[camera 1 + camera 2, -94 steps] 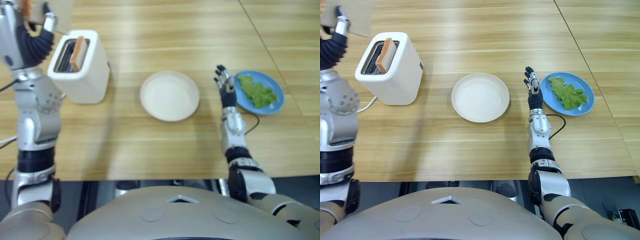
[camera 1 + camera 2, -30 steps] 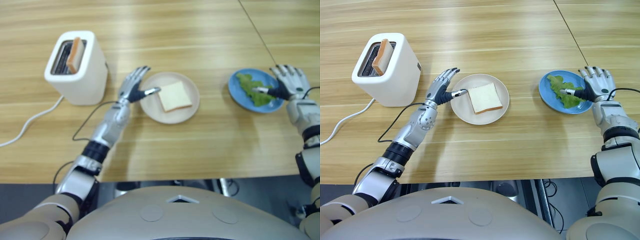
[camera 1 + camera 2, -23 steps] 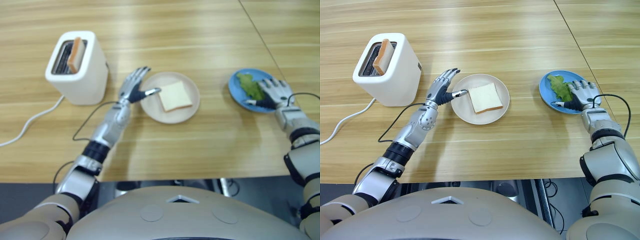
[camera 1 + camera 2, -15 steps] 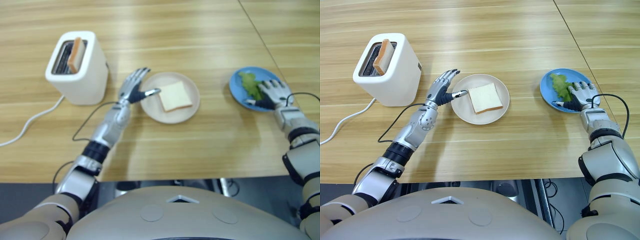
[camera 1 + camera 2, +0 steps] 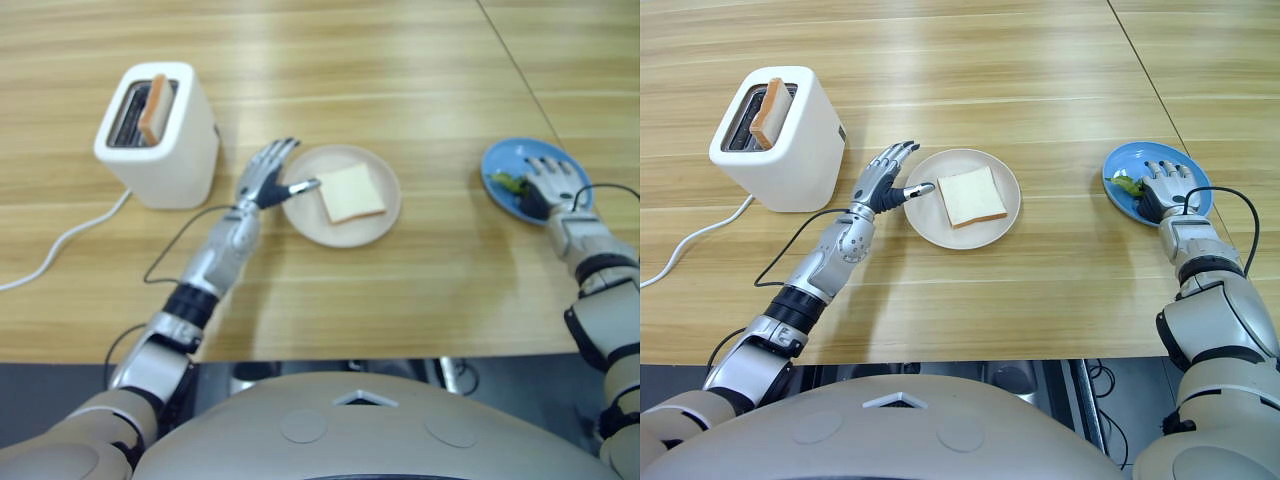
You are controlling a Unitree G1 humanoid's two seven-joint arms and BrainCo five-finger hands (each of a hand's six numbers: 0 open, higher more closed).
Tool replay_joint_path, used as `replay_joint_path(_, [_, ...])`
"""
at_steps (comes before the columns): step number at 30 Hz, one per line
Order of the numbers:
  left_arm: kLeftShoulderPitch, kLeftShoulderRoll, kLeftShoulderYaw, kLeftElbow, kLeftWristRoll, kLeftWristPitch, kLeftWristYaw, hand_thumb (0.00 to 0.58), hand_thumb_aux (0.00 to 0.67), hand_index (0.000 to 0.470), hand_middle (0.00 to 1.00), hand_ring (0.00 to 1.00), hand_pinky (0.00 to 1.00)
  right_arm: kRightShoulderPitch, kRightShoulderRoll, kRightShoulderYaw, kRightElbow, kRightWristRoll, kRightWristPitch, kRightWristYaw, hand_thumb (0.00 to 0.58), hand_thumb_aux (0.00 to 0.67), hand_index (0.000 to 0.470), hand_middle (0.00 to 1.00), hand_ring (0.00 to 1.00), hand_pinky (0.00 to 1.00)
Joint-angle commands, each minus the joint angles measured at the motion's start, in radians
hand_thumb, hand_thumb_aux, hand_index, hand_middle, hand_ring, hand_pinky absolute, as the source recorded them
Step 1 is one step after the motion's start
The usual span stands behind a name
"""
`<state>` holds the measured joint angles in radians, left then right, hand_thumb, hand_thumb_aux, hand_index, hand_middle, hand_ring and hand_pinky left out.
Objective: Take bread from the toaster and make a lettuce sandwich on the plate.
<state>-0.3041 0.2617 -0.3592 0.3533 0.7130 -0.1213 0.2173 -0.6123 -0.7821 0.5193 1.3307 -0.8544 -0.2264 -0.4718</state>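
While right hand (image 5: 1162, 190) covers lettuce (image 5: 1126, 184) on blue dish (image 5: 1130, 160), bread (image 5: 972, 196) tops plate (image 5: 936, 224).

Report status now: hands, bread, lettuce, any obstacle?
Left hand open beside plate. Right hand on lettuce in blue plate. One bread slice on plate, second slice in toaster. No obstacle seen.

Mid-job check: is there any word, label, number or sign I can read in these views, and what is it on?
No text reads clearly anywhere.
On the toaster: one small dark mark on its side, too small to read.
On the plate, the bread slice, the blue plate and the table: no print at all.
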Motion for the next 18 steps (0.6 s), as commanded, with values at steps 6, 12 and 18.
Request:
replay_joint_path(6, [0.016, 0.007, 0.001, 0.003, -0.002, -0.002, 0.013, 0.0, 0.0, 0.0, 0.0, 0.0, 0.0, 0.022, -0.06, -0.039, -0.096, 0.052, -0.121, -0.102, 0.58, 0.67, 0.46, 0.84, 0.84, 0.84])
replay_joint_path(12, [0.01, -0.004, 0.075, 0.002, -0.096, -0.029, 0.035, 0.0, 0.0, 0.0, 0.0, 0.0, 0.0, 0.14, -0.111, -0.113, -0.613, 0.054, -0.109, -0.106, 0.58, 0.67, 0.46, 1.0, 1.0, 1.0])
replay_joint_path(18, [-0.009, -0.016, 0.127, 0.056, -0.177, -0.058, 0.038, 0.0, 0.0, 0.0, 0.0, 0.0, 0.0, 0.162, 0.035, -0.086, -0.955, -0.032, -0.015, 0.033, 0.58, 0.67, 0.46, 1.0, 1.0, 1.0])
